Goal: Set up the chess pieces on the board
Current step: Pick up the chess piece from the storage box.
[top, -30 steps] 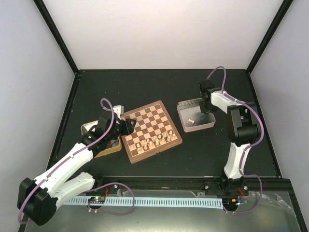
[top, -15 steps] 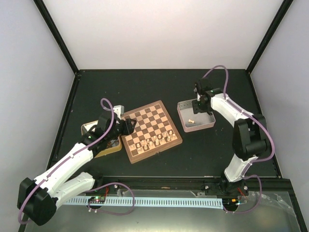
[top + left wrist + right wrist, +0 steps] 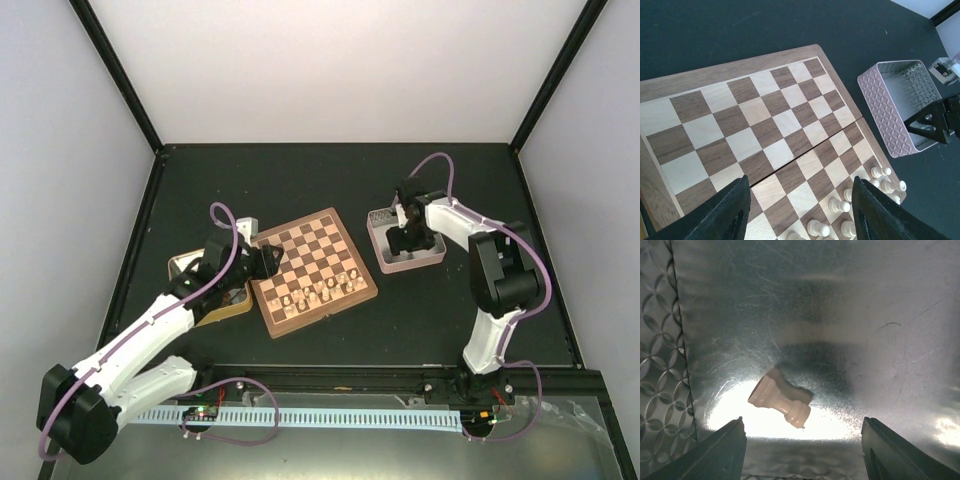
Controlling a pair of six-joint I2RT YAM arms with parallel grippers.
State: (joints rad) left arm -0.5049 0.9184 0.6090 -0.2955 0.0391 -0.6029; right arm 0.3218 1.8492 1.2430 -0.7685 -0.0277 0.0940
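The board (image 3: 318, 262) lies mid-table, with several cream chess pieces (image 3: 322, 291) standing along its near edge; the left wrist view shows the same pieces (image 3: 840, 205) at lower right. My left gripper (image 3: 264, 262) hovers over the board's left side, and its jaws (image 3: 799, 179) are open with bare squares (image 3: 755, 110) and some chess pieces between them. My right gripper (image 3: 404, 240) is down inside the metal tray (image 3: 438, 254). It (image 3: 802, 427) is open, its fingers either side of one chess piece (image 3: 780, 397) lying on its side on the tray floor, apart from both.
A second metal tray (image 3: 180, 265) and a brown wooden slab (image 3: 228, 306) sit under my left arm, left of the board. A small metal box (image 3: 246, 227) is part of my left wrist. The tray's embossed wall (image 3: 660, 390) rises close to the left of the lying piece.
My right gripper has opened and swung from the tray's far right corner down into the tray, over the lying piece. The left arm has stayed put.
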